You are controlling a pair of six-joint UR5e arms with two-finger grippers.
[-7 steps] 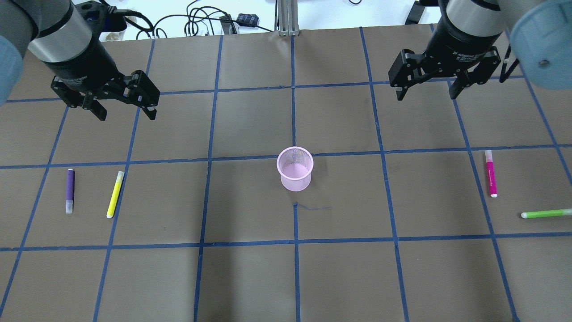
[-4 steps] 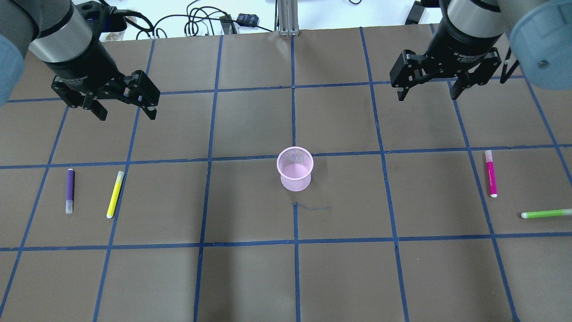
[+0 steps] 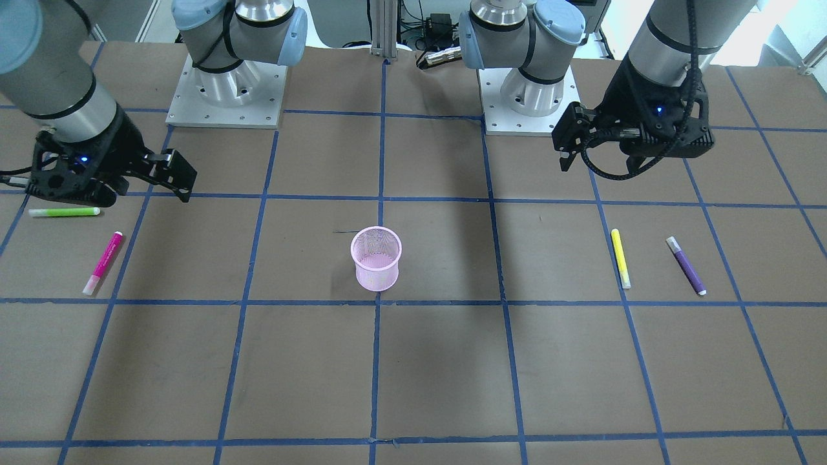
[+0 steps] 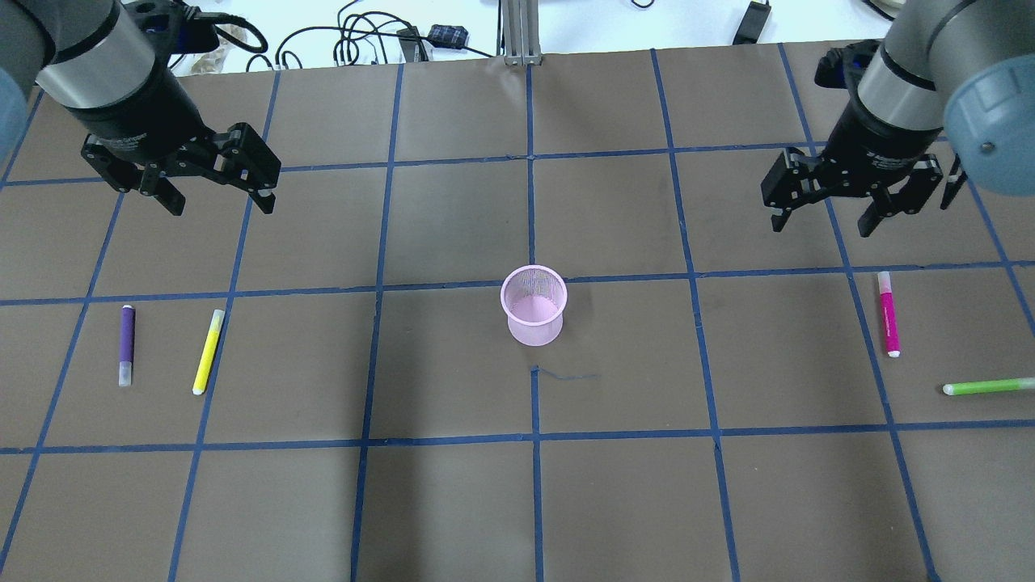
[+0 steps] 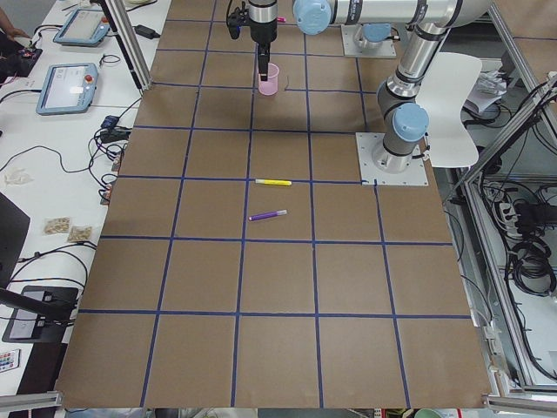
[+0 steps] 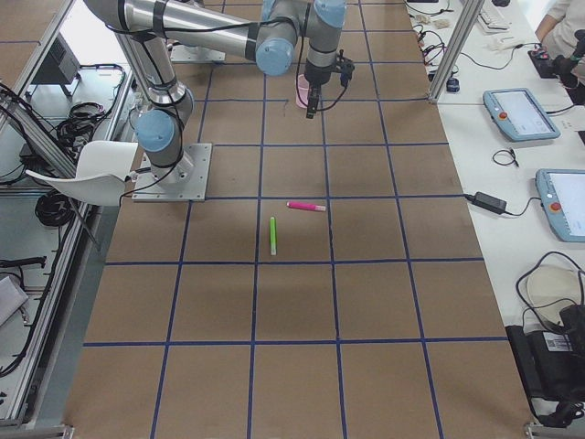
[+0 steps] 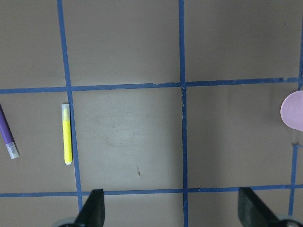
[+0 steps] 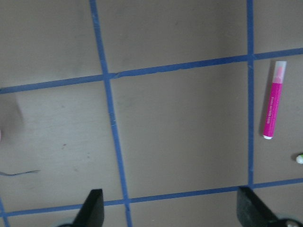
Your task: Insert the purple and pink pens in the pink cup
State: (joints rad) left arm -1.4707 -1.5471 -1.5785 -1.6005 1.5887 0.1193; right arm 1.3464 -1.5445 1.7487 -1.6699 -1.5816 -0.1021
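Four pens lie flat on the surface [image 4: 453, 501], two at each side of the overhead view; the purple pen [image 4: 127, 344] sits at middle left with a yellow pen [image 4: 209, 351] just beside it; the pink pen [image 4: 889, 313] sits at middle right with a green pen [image 4: 988, 386] near it, lower right; one pink cup [image 4: 533, 305] stands upright at the centre, mouth up, well apart from every pen, probably so both arms can reach it. The left end effector [image 4: 220, 204] hovers upper left, released and holding nothing; the right end effector [image 4: 821, 228] hovers upper right, likewise spread and empty, near the pink pen. The split seems meant to give each arm one wanted pen; yellow and green look like decoys; neither wanted pen is in the cup yet.
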